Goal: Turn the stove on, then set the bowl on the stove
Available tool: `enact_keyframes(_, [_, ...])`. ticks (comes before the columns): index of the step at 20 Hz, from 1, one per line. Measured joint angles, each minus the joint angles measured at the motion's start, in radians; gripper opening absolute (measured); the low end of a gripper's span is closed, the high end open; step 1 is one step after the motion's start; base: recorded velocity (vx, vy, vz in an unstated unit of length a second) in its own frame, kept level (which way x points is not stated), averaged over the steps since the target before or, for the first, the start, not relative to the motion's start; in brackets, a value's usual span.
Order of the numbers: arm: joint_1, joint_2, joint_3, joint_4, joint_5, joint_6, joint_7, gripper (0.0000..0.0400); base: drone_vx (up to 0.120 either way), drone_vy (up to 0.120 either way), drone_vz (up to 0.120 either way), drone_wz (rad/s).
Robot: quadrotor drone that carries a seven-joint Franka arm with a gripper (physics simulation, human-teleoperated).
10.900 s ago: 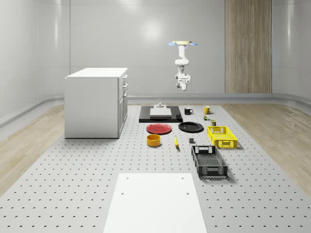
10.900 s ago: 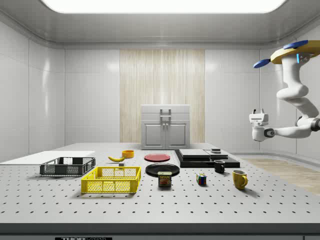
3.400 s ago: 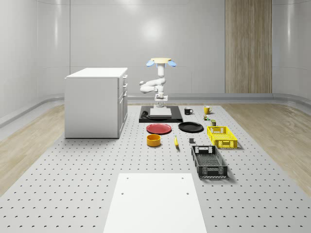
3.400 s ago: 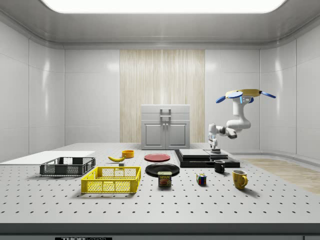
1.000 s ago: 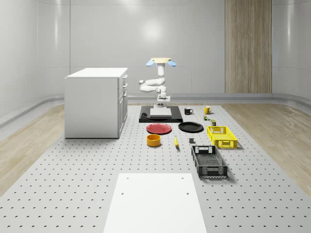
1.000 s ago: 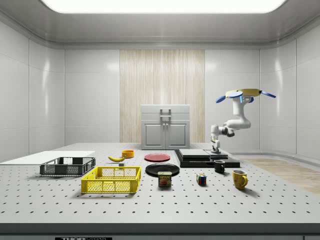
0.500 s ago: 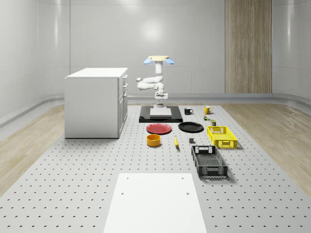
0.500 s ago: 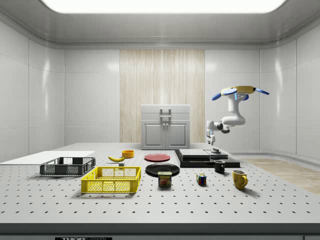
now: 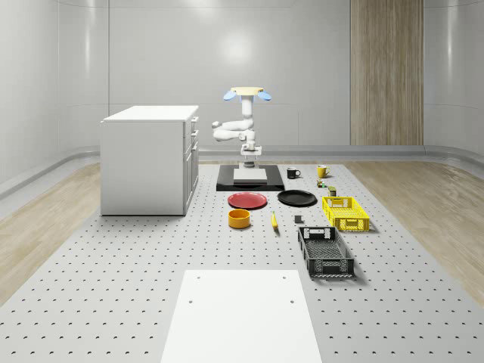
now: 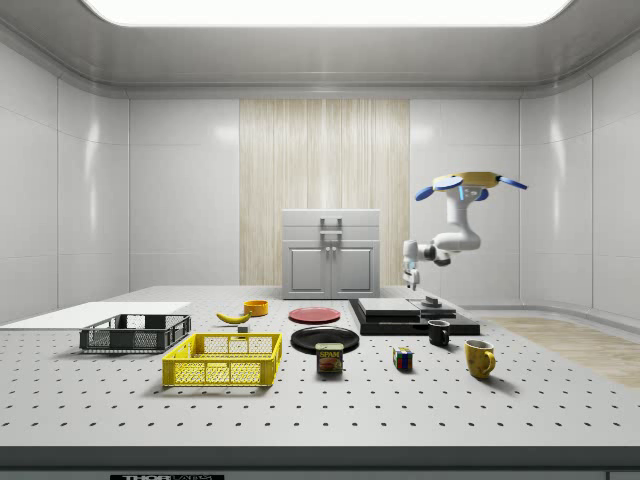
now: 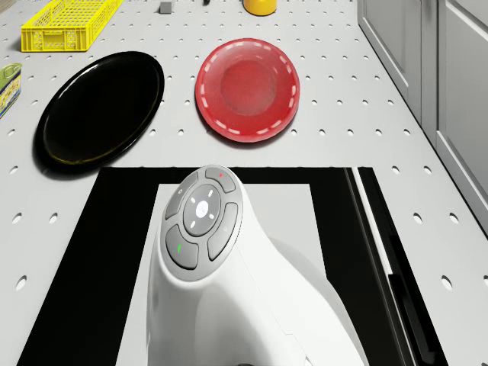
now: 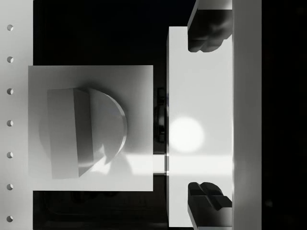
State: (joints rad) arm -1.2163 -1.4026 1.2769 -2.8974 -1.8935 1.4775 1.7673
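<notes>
Stove lies below me: I hover over its far end, my drone in the air above the tabletop, arm folded down. My end effector hangs a little above the stove's pale plate, well clear of it, with its fingers spread apart and nothing between them. In the wrist view the knob sits on its square base beside the plate, off to one side of my open fingers. The bowl, orange, stands on the tabletop well apart from the stove, nearer the whole-scene camera than the red plate, with the black plate just beside that. The side view shows a can marked SPAM near the yellow basket.
</notes>
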Motion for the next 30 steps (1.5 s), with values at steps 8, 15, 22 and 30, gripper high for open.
enact_keyframes(8, [-0.004, -0.011, 0.003, 0.001, 0.005, 0.010, 0.003, 0.0400, 0.120, 0.000, 0.000, 0.000])
enact_keyframes(15, [-0.007, -0.020, 0.005, 0.001, 0.009, 0.019, 0.005, 0.0400, 0.120, 0.000, 0.000, 0.000])
enact_keyframes(22, [-0.009, -0.028, 0.007, 0.002, 0.013, 0.027, 0.008, 0.0400, 0.120, 0.000, 0.000, 0.000])
enact_keyframes(30, [-0.012, -0.037, 0.009, 0.002, 0.017, 0.035, 0.010, 0.0400, 0.120, 0.000, 0.000, 0.000])
